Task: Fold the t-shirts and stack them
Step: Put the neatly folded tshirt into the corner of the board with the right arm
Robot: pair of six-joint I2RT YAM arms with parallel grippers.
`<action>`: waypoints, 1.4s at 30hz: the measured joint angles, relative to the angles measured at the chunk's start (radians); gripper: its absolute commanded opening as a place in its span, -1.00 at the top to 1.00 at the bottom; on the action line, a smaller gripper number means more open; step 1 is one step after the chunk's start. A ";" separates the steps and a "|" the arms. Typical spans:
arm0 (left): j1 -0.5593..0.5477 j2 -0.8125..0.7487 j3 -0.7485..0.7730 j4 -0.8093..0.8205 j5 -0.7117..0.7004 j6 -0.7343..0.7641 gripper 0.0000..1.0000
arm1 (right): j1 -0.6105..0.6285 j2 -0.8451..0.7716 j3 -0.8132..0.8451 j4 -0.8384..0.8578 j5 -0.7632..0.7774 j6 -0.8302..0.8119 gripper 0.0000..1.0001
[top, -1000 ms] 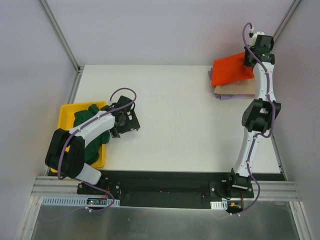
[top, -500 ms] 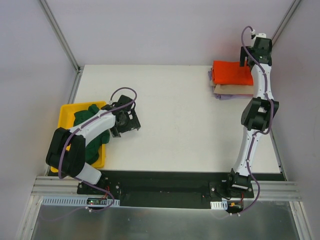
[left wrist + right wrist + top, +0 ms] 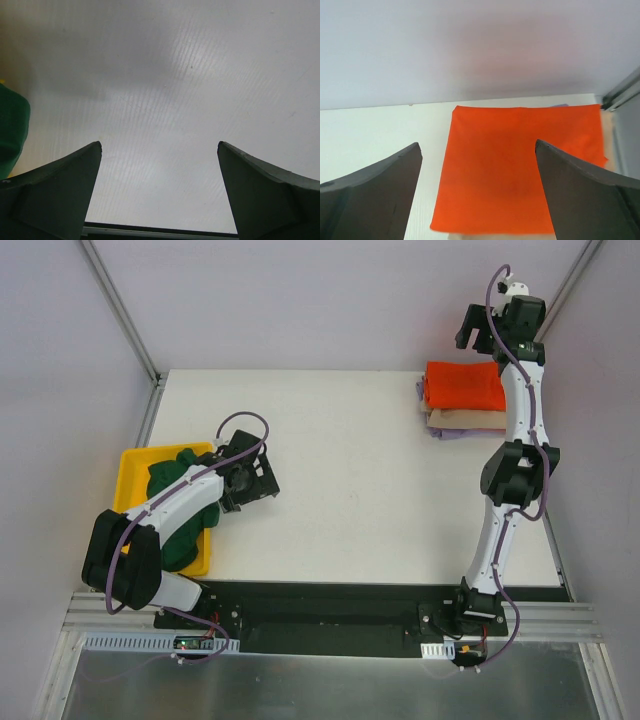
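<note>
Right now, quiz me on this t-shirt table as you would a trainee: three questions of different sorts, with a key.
1. True or false: the orange-red shirt tops the stack at the far right of the table.
2. Where is the dark green shirt? A, in the yellow tray; B, on the stack; C, spread flat mid-table.
3. Fill in: the left gripper and the right gripper both stand ____.
Key: 1 true; 2 A; 3 open.

light: bright, even, diffuse | shadows: soft grey patch on the table (image 3: 75, 65), left wrist view | glare: mild sheen mid-table; orange-red t-shirt (image 3: 520, 165) tints the wall (image 3: 495, 45) pink | focus: overhead sharp; wrist-view fingers (image 3: 370, 195) dark, soft-edged
</note>
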 measured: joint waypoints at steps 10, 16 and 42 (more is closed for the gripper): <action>0.000 0.001 -0.027 0.001 0.000 0.000 -0.98 | -0.086 0.262 -0.041 0.056 -0.097 0.074 -0.93; 0.000 0.028 -0.027 0.003 0.000 0.001 -0.98 | -0.087 0.245 -0.163 0.121 -0.134 -0.060 -0.93; 0.000 -0.092 -0.085 0.011 0.020 0.000 -0.98 | -0.029 -0.196 -0.630 0.158 -0.171 -0.282 -0.93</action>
